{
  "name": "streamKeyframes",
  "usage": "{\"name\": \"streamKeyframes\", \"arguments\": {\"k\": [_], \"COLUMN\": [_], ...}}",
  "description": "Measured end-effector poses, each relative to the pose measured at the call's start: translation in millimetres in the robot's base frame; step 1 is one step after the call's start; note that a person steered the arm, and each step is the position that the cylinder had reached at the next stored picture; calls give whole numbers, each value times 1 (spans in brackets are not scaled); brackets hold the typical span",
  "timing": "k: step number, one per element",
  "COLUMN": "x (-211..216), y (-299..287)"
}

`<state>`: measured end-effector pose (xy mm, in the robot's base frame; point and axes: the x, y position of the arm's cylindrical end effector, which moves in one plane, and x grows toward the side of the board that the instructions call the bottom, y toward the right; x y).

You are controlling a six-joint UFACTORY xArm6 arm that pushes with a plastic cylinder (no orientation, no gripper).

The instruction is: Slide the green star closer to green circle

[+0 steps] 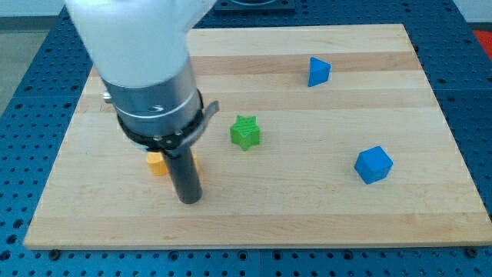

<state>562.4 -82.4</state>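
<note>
A green star (245, 132) sits near the middle of a pale wooden board (307, 208), a small bright-green block with short blunt points and a flat top, lying flat on the wood and touching nothing. My tip (189, 199) rests on the board toward the view's bottom left of the star, apart from it; the dark rod has no jaws and holds nothing, its end simply meeting the wood. Just behind the rod, partly hidden by it and by the arm's grey collar (157, 100), lies something yellow (158, 163), showing on each side of the rod, whose shape cannot be made out, nor whether it is one block or more. Two blue blocks stand well apart from the star: a blue cube (373, 165) toward the view's right, slightly lower than the star, and a smaller blue block (318, 71), wedge-like in outline, near the view's top right. The arm's white housing (131, 31) fills the view's top left. Around the board runs a blue perforated table (477, 31). No green circle shows anywhere in the view.
</note>
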Motion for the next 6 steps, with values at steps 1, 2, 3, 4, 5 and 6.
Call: {"name": "streamKeyframes", "arguments": {"k": [1, 2, 3, 4, 5, 6], "x": [-1, -21, -49, -72, -97, -112], "y": [54, 97, 105, 105, 105, 99]}}
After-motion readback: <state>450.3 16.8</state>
